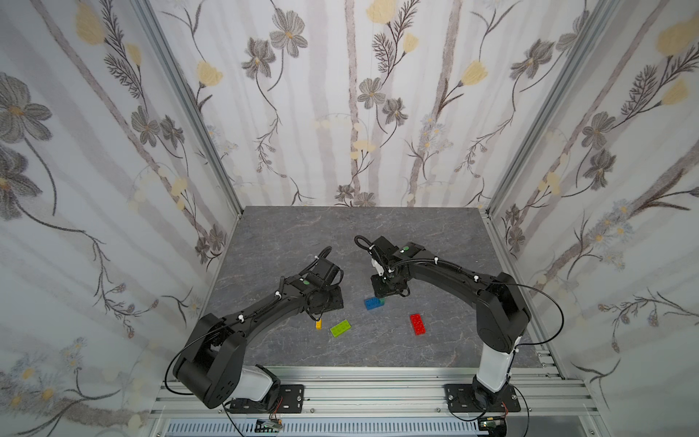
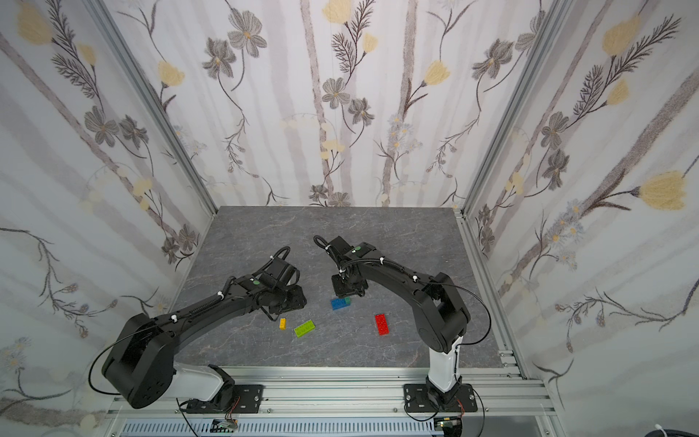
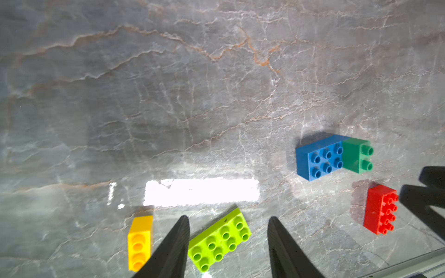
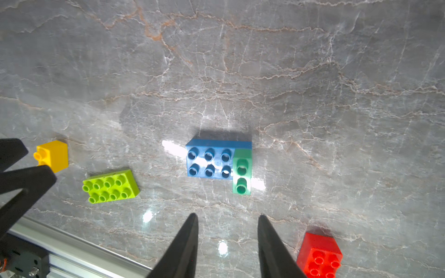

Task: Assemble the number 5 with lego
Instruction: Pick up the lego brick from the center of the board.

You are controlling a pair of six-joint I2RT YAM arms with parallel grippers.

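Note:
A blue lego brick (image 4: pixel 209 160) lies studs-up on the table with a dark-green one (image 4: pixel 242 171) pressed onto one end; both top views show the pair (image 1: pixel 372 303) (image 2: pixel 338 304). The lime-green (image 1: pixel 340 328), yellow (image 1: pixel 319 324) and red (image 1: pixel 417 324) bricks lie loose and apart. My left gripper (image 3: pixel 228 217) is open above the lime-green brick (image 3: pixel 219 240), with the yellow brick (image 3: pixel 139 240) just outside one finger. My right gripper (image 4: pixel 227 215) is open and empty, hovering beside the blue pair, with the red brick (image 4: pixel 319 255) off to one side. No number 5 is in view.
The grey marble table (image 1: pixel 302 234) is enclosed by floral cloth walls on three sides. An aluminium rail (image 1: pixel 378 378) with both arm bases runs along the front edge. The two wrists hover close together over the table's middle.

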